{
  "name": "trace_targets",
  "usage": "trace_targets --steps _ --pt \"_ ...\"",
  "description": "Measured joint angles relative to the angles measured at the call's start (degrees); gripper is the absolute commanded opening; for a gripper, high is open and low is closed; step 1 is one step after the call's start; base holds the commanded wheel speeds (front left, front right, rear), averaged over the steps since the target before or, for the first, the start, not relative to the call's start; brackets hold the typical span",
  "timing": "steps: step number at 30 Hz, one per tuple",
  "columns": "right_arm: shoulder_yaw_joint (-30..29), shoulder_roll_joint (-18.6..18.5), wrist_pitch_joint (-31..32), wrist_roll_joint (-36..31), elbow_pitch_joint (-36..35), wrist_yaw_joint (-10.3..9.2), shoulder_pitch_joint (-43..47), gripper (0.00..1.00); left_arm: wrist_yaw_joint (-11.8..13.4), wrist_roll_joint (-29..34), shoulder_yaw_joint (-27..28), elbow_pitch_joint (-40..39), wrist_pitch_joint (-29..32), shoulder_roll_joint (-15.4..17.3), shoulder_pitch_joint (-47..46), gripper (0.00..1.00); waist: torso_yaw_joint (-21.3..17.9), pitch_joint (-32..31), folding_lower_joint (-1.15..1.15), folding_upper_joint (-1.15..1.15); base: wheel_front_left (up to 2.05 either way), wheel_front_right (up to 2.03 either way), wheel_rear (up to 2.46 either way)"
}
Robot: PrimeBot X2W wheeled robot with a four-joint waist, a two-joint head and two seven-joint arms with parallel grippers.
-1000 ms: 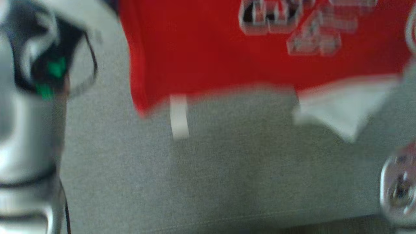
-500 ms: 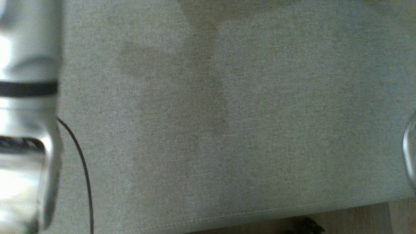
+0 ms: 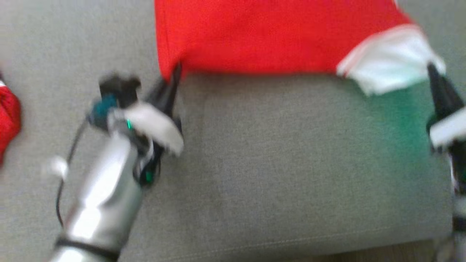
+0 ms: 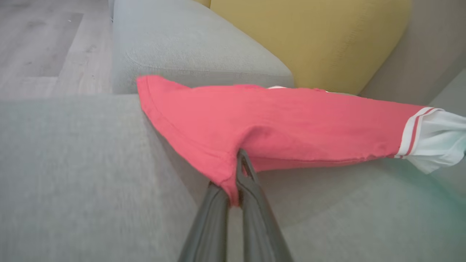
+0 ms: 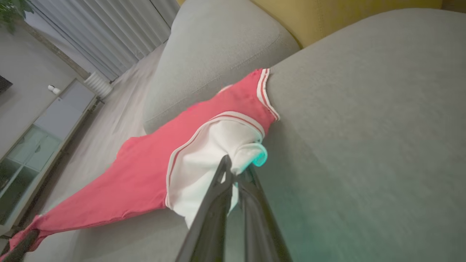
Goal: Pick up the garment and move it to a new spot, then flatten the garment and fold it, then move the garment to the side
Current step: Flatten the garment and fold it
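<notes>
The red garment [image 3: 262, 36] is seen stretched across the seat of the grey sofa [image 3: 273, 163], well back from the seat's front edge. Its red hem corner is clamped between the closed fingers of the left tool [image 3: 174, 74], toward the seat's left side. Its white sleeve [image 3: 386, 62] is pinched by the right tool [image 3: 434, 72], whose fingers are likewise pressed together on the cloth, toward the seat's right side. The garment's near edge is held taut and raised off the seat between the two tools. A yellow cushion [image 4: 309, 36] is seen at the sofa's back, behind the garment. A second red cloth [image 3: 7, 112] is seen at the seat's far left.
</notes>
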Motion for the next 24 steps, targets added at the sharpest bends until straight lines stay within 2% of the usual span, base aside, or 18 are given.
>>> trace_targets --steps 2,4,7,11,14,18,24 --pt "-0.8 0.1 0.1 -0.3 -3.5 0.0 6.5 0.0 0.1 -1.0 -0.4 -3.9 -0.1 0.6 6.4 0.0 0.1 -2.1 0.0 0.0 0.0 0.0 0.0" --pt "-1.7 0.4 0.7 -0.9 -6.8 0.0 13.3 0.0 1.3 -2.1 -0.5 -8.7 0.7 1.5 13.6 0.0 0.2 -4.4 0.0 0.0 0.0 0.0 0.0" --pt "-4.0 2.5 2.4 -2.1 -12.4 0.0 23.5 0.0 4.5 -4.2 -0.5 -17.5 2.4 2.6 25.5 0.0 0.3 -7.8 0.0 0.0 0.0 0.0 0.0" --pt "-6.0 6.3 5.4 -4.3 -18.9 0.0 36.7 0.0 10.2 -5.2 -1.8 -29.3 5.1 3.7 40.7 0.0 0.5 -11.3 -0.01 0.0 0.0 0.0 0.0" --pt "-6.9 9.0 7.1 -4.6 -21.7 0.0 43.5 0.0 12.3 -6.7 -3.0 -35.9 7.2 3.6 48.4 0.0 0.9 -11.8 -0.01 0.0 0.0 0.0 0.0" --pt "-8.4 10.3 8.5 -4.6 -22.5 0.0 42.3 0.0 13.7 -7.3 -3.3 -40.2 11.1 4.7 48.4 0.0 0.9 -10.5 -0.01 0.0 0.0 0.0 0.0" --pt "-9.1 10.2 14.0 -6.4 -21.0 0.0 31.0 0.0 14.3 -8.4 -1.6 -41.9 20.6 8.1 40.7 0.0 0.8 -8.8 0.0 0.0 0.0 0.0 0.0"
